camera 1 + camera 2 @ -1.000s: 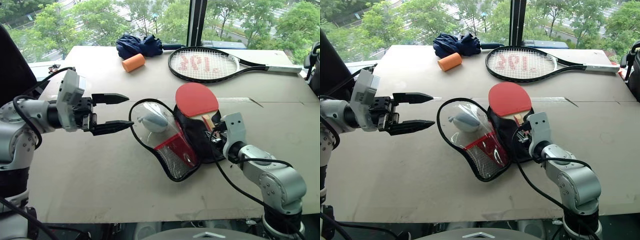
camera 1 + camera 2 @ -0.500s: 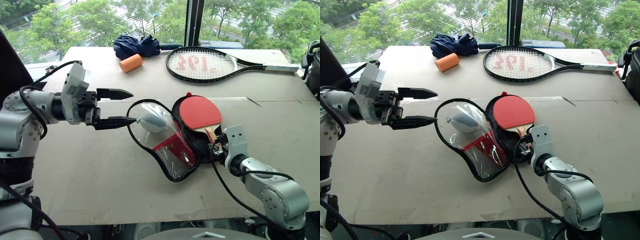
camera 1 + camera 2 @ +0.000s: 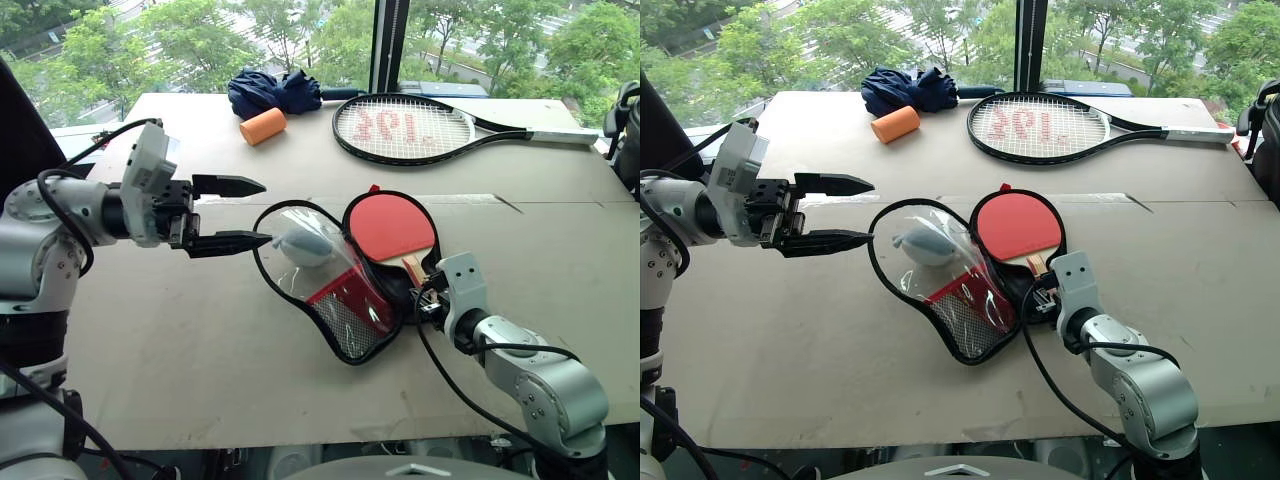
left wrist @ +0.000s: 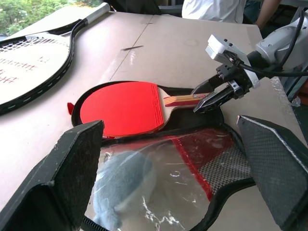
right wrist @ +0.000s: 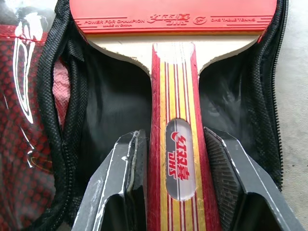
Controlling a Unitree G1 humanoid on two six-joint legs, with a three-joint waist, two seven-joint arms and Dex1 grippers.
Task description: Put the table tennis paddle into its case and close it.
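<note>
Cardboard table (image 3: pixel 200 340): we see windows and trees beyond.
Right gripper (image 5: pixel 174 159): clamps paddle (image 3: pixel 392 225) handle — over open case (image 3: pixel 345 300).
Left gripper (image 3: pixel 240 213): spread wide, holding nothing.

On the cardboard-covered table (image 3: pixel 200 330) the black zip case (image 3: pixel 335 275) lies open near the centre, its clear flap with a pale grey plush charm (image 3: pixel 305 245) spread toward nine o'clock and the red mesh pocket toward six. The table tennis paddle (image 3: pixel 392 226) rests in the black-lined half, red face up, wooden handle pointing toward five o'clock into the right gripper (image 3: pixel 428 292), which closes on the handle. At nine o'clock from the case the left gripper (image 3: pixel 240 213) hangs with its two black fingers spread apart, tips close to the flap's rim. At twelve o'clock lie a black tennis racket (image 3: pixel 410 127), an orange cylinder (image 3: pixel 265 126) and a dark blue folded umbrella (image 3: pixel 280 90).
</note>
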